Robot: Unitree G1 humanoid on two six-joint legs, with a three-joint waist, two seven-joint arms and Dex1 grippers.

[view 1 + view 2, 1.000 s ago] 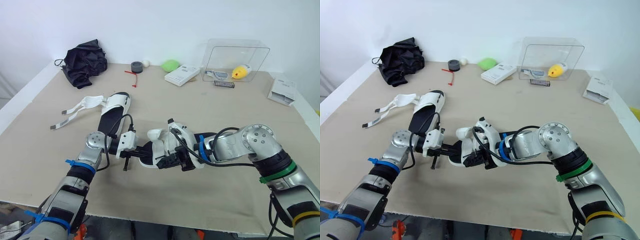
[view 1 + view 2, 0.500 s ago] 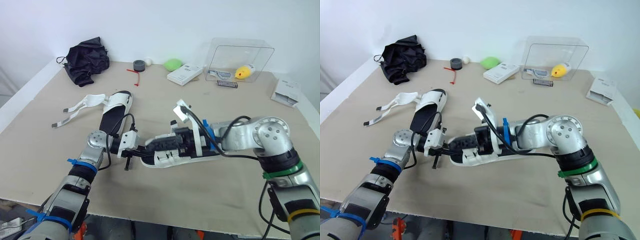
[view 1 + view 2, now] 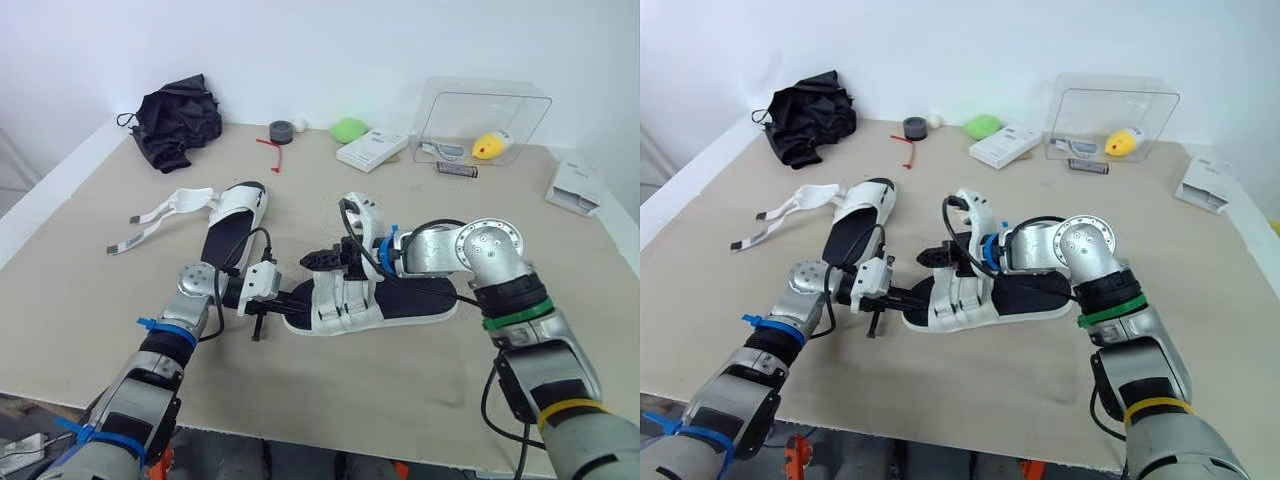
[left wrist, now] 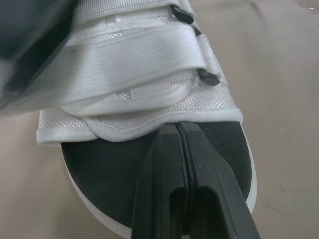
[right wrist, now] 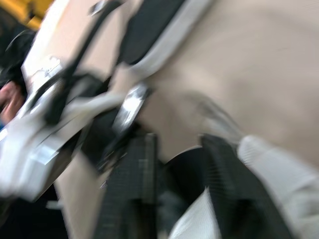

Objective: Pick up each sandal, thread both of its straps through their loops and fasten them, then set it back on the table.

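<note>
A white sandal with a black insole (image 3: 400, 298) lies flat on the table, both straps (image 3: 335, 296) closed across it. My left gripper (image 3: 297, 297) reaches in at the toe. Its fingers (image 4: 187, 169) are shut, with the tips pinched at the front hem of the toe strap (image 4: 149, 127). My right gripper (image 3: 325, 258) hovers at the far side of the straps, fingers (image 5: 142, 189) apart with nothing held. The second sandal (image 3: 228, 226) lies further back on the left, its two straps (image 3: 160, 212) undone and trailing out.
Along the back edge are a black cloth (image 3: 176, 122), a tape roll (image 3: 279, 131), a green object (image 3: 348, 129), a white box (image 3: 371, 150) and a clear container (image 3: 485, 118) holding a yellow item. Another white box (image 3: 576, 185) sits far right.
The sandal went from tipped up between both grippers to lying flat on the table. My right gripper let go and moved to the far side of the straps. The left gripper stayed.
</note>
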